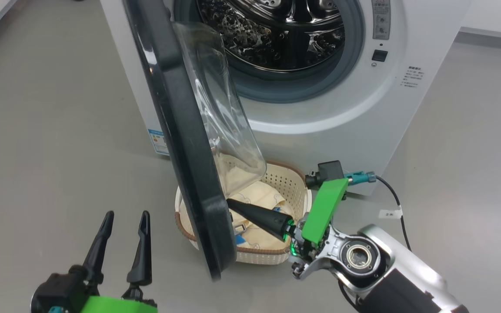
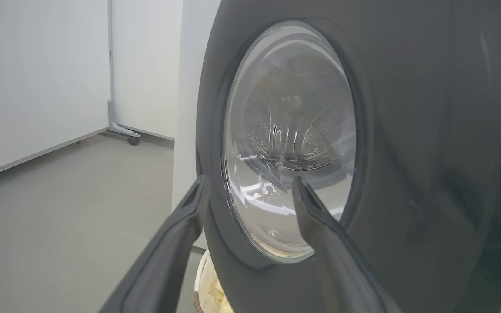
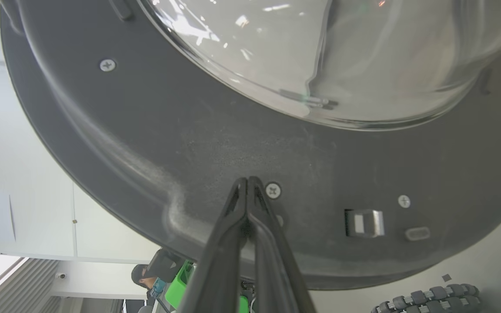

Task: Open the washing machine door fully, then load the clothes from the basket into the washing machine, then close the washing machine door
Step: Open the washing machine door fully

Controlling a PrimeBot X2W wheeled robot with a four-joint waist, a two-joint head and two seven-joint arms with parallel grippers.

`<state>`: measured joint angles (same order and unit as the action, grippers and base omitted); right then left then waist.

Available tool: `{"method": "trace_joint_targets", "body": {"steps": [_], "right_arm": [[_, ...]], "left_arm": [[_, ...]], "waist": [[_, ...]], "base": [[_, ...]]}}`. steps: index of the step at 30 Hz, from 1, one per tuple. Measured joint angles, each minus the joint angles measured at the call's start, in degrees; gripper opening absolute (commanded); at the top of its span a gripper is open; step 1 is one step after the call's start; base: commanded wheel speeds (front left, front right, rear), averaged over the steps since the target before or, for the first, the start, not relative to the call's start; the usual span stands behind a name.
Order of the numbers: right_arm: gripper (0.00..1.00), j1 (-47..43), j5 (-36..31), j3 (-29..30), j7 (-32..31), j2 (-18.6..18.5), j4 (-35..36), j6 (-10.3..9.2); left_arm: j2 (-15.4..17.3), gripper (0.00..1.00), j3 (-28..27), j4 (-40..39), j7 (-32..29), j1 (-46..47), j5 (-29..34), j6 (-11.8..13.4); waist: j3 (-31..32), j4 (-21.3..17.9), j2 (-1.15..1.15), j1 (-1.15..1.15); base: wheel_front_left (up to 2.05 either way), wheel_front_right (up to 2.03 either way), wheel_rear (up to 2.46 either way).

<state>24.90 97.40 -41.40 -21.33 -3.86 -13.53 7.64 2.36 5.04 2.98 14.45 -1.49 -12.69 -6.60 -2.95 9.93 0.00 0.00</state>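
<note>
Washing machine door (image 1: 176, 130): glossy black plastic outside, inner face matt dk grey w/ dusty scuffs, shiny metal latch (image 3: 363, 222); window (image 1: 215, 95) clear smooth glass. Washing machine (image 1: 407, 108): smooth white body; drum (image 1: 276, 34) shiny perforated steel; gasket (image 1: 294, 89) matt grey rubber. Basket (image 1: 283, 180): cream perforated plastic, brown woven-look rim. Clothes (image 1: 257, 195): soft pale yellow cloth. Left gripper (image 1: 127, 216), right gripper (image 3: 247, 179): matt black fingers. Floor (image 1: 37, 130): smooth grey, matt.

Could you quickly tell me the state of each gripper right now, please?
Left gripper: open, holding nothing.
Right gripper: shut, holding nothing, tips against the large round glossy black door.
</note>
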Motion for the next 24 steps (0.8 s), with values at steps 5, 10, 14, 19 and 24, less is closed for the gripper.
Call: {"method": "trace_joint_targets", "body": {"steps": [5, 10, 14, 19, 24], "right_arm": [[0.0, -0.86, -2.97, 2.27, 0.67, 0.01, 0.35, 0.0], [0.0, -2.32, -8.36, 5.28, 4.5, -2.61, 3.41, 0.0], [0.69, -2.3, -15.39, 5.32, 12.1, -7.42, 6.25, 0.0], [1.0, -2.05, -25.5, 0.16, 25.41, -14.44, 5.57, 0.0], [1.0, -2.09, -31.34, -3.1, 35.05, -18.96, -0.11, 0.0]], "left_arm": [[0.0, 1.0, -0.63, 0.08, 0.0, -0.31, 0.0, 0.0], [0.01, 1.0, -1.27, 0.08, 0.0, -0.34, 0.0, 0.03], [0.0, 1.0, -1.47, 0.07, 0.0, -0.53, 0.0, 0.09], [0.01, 1.0, -2.13, -0.01, 0.0, -1.16, 0.0, 0.13], [0.0, 1.0, -2.41, 0.27, 0.0, -1.17, 0.0, 0.12]], "waist": [[0.59, -0.47, 0.0, 0.0], [0.78, -1.27, 0.0, 0.0], [0.79, -2.01, 0.0, 0.0], [0.18, -2.97, 0.0, 0.0], [0.45, -3.79, 0.0, 0.0]], "base": [[0.0, 0.0, 0.0], [0.0, 0.0, 0.0], [0.0, 0.0, 0.0], [0.0, 0.0, 0.0], [0.0, 0.0, 0.0]]}}
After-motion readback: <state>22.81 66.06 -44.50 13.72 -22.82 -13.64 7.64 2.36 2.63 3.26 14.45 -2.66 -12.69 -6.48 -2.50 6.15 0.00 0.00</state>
